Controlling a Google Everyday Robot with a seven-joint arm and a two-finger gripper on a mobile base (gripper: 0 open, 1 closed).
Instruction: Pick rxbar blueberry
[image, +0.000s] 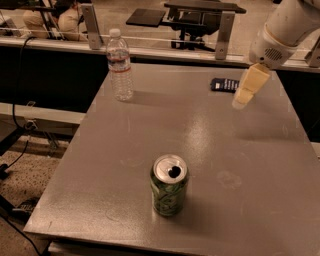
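While the tool (241, 101) hangs above the tabletop (210, 145), the bar (222, 84) lies just beside it.
Tool empty; how far open, cannot tell.

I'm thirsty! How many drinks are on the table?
2. The water bottle stands at the far left corner; the green can stands near the front edge. The gripper hovers by the rxbar blueberry, far right.

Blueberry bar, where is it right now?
In the camera view, the rxbar blueberry lies flat at the far right of the table, the gripper hanging just right of it.
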